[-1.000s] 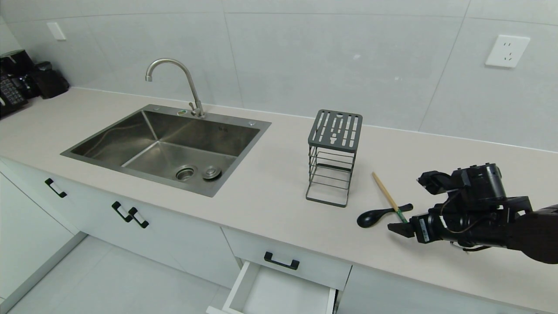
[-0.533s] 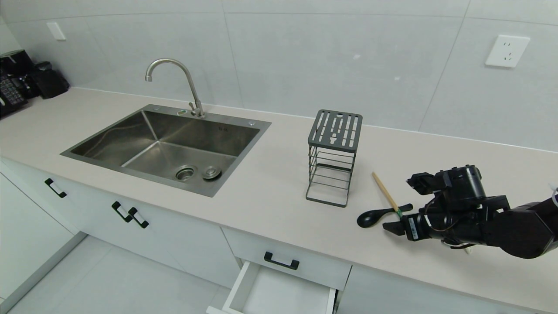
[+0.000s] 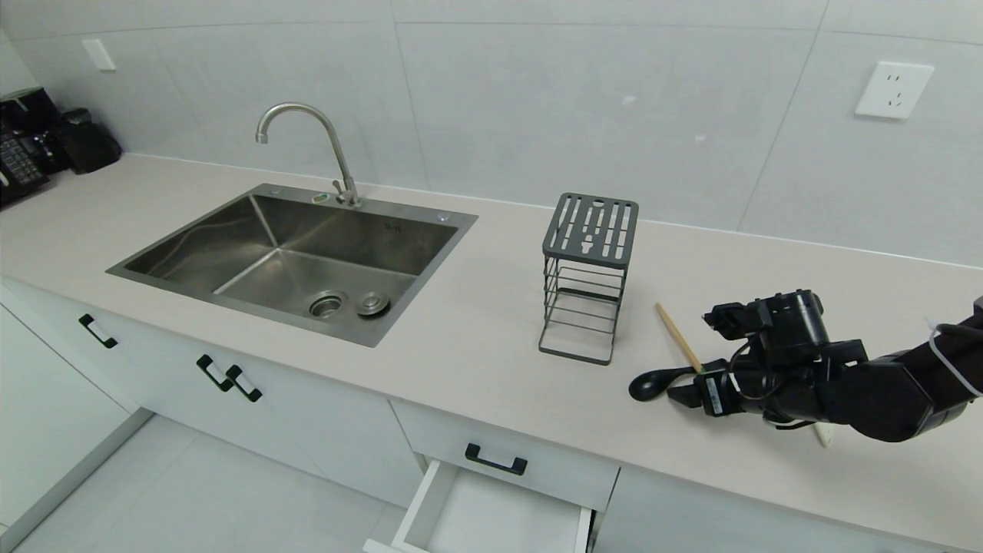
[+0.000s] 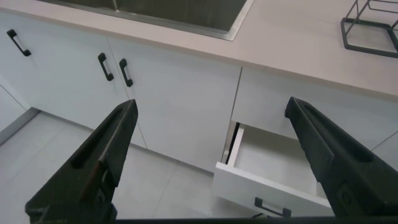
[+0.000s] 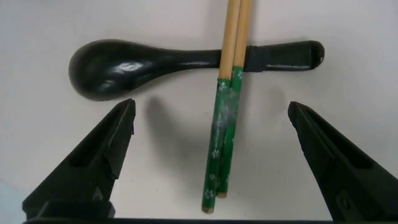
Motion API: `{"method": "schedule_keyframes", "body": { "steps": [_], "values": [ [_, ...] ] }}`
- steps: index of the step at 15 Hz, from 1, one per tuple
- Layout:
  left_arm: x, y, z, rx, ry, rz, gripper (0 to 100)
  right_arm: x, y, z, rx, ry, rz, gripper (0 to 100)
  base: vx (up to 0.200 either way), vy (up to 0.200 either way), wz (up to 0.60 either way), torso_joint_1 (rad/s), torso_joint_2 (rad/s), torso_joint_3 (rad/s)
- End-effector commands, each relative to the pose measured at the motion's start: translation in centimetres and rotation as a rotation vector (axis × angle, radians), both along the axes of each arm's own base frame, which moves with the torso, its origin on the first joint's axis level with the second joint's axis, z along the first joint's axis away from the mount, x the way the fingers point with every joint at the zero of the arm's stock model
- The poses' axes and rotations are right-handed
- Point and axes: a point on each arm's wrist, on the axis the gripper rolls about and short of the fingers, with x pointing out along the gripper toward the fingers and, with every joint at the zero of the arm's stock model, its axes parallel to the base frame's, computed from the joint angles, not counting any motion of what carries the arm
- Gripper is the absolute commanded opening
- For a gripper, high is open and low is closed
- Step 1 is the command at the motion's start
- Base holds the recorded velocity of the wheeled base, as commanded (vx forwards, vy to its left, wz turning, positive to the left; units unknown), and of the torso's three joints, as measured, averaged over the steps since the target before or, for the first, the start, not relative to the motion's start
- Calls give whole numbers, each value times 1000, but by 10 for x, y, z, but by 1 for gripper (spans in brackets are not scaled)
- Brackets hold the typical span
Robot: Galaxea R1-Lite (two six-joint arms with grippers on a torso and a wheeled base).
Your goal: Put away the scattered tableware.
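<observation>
Countertop [image 3: 476, 346]: pale, running along a grey tiled wall, with a wall socket [image 3: 893, 90] at the far right.

Sink [image 3: 230, 306]: steel, set into the left half, with a curved tap [image 3: 335, 153] at its back edge.

Rack [image 3: 590, 230]: dark wire frame with a slotted top, upright on the counter, right of the sink.

Spoon [image 3: 653, 382]: black, flat on the counter just right of the rack's foot, bowl toward the sink.

Chopsticks [image 3: 678, 338]: a wooden pair with green-patterned ends, laid together across the spoon's handle and resting on it.

Drawer [image 3: 491, 522]: white, pulled open below the counter edge.

Right gripper [image 3: 693, 355]: you had this arm stretched in from the right, forearm low and nearly level over the counter, wrist pointing toward the spoon. Its fingers were spread wide, one toward the wall and one toward the counter's front edge, with the spoon handle and the green chopstick ends lying between them, ungripped.

Left gripper [image 4: 210, 109]: you kept it off the counter, in front of the cabinet doors, fingers spread wide and holding nothing, aimed at the open drawer.
</observation>
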Motion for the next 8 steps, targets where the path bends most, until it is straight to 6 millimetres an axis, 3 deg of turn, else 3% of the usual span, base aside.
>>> {"method": "schedule_keyframes", "body": {
  "steps": [1, 3, 4, 8],
  "values": [
    [0, 0, 0, 0, -1, 1, 100, 3, 2, -2, -2, 2, 4, 100, 0, 0, 0, 0, 0, 0],
    [0, 0, 0, 0, -1, 1, 100, 2, 6, -3, -1, 4, 14, 100, 0, 0, 0, 0, 0, 0],
    [0, 0, 0, 0, 1, -1, 100, 3, 6, -5, -2, 8, 12, 0, 0, 0, 0, 0, 0, 0],
    [0, 0, 0, 0, 1, 1, 100, 6, 3, -13, 4, 33, -12, 0, 0, 0, 0, 0, 0, 0]
  ]
}}
